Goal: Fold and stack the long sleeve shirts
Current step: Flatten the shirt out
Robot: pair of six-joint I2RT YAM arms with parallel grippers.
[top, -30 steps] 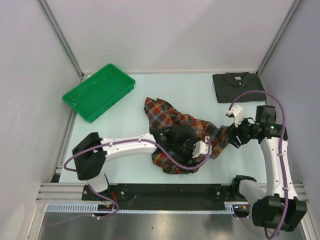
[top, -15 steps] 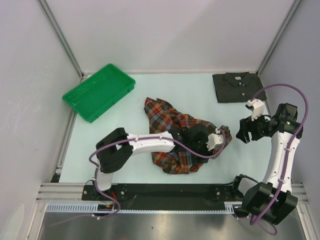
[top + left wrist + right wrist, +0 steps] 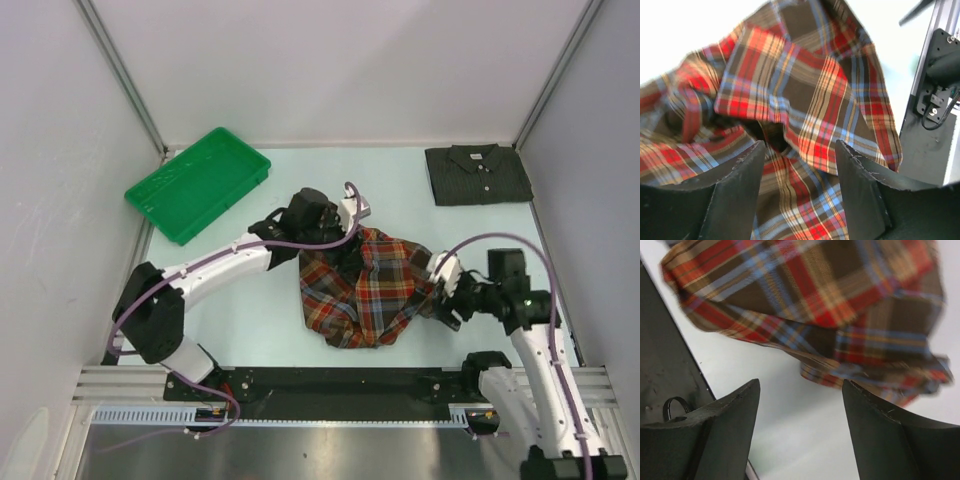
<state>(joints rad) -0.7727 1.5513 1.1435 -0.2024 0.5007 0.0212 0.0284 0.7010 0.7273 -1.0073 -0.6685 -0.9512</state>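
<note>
The plaid shirt (image 3: 365,292), checked in red, brown and light blue, is seen crumpled in a loose, unfolded heap at front centre. The grey shirt (image 3: 478,174) is laid neatly folded, collar uppermost, in the far right corner, well apart.

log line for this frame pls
left pincer open over plaid shirt | right pincer open beside it | grey shirt folded, far right

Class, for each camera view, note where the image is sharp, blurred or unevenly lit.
Top external: even light, sharp except the motion-blurred right arm. Left wrist: plaid shirt crisp at centre, smeared at left; jaws underexposed. Right wrist: shirt blurs toward the right edge; jaws dark silhouettes.
</note>
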